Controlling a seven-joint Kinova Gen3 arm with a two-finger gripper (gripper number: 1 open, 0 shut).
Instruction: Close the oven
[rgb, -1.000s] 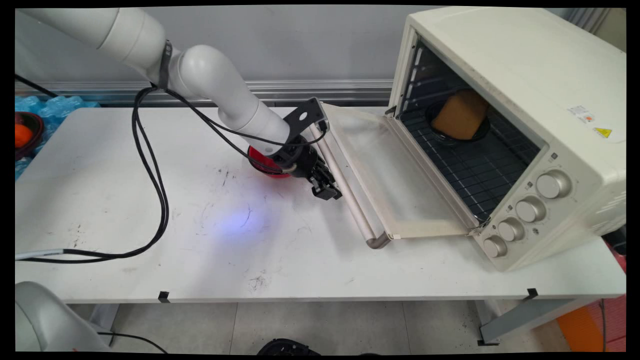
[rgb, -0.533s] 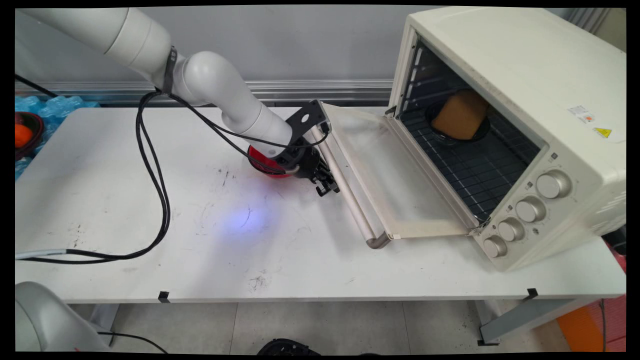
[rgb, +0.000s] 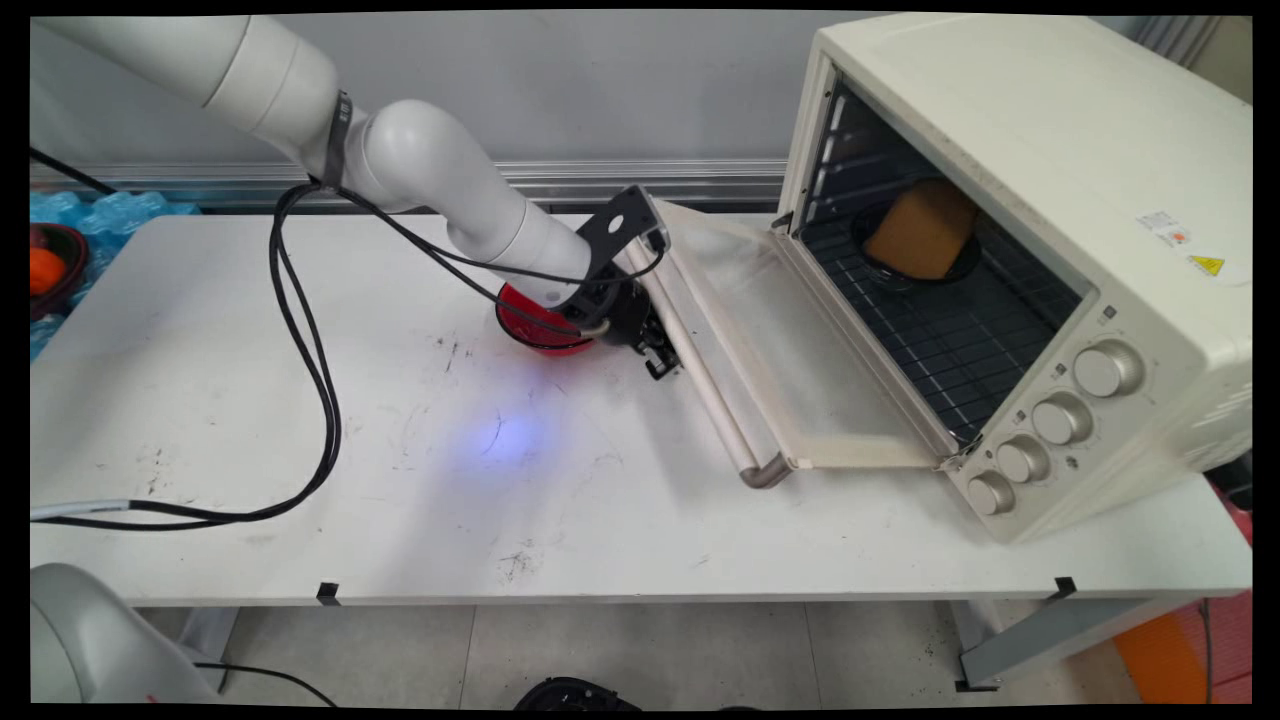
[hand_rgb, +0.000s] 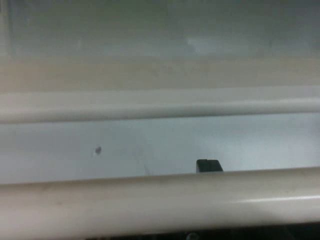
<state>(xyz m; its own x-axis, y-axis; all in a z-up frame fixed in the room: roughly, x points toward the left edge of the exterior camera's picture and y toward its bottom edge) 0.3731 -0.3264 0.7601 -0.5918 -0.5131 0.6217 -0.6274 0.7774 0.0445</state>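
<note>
A: Well, where's the claw (rgb: 663, 362)?
B: Low at the oven door's handle bar (rgb: 700, 375), touching or just under it. Whether it is parted or clenched, I cannot tell.
A: And the door (rgb: 800, 350)?
B: Hanging open, tilted slightly off the table (rgb: 300, 400). A red bowl (rgb: 530, 325) sits just behind the wrist; bread (rgb: 920, 232) lies inside the toaster oven (rgb: 1050, 200).

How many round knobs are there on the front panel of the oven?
4. They run in a diagonal row down the oven's control panel, right of its open door: top knob, second knob, third knob, bottom knob. None seems hidden.
</note>
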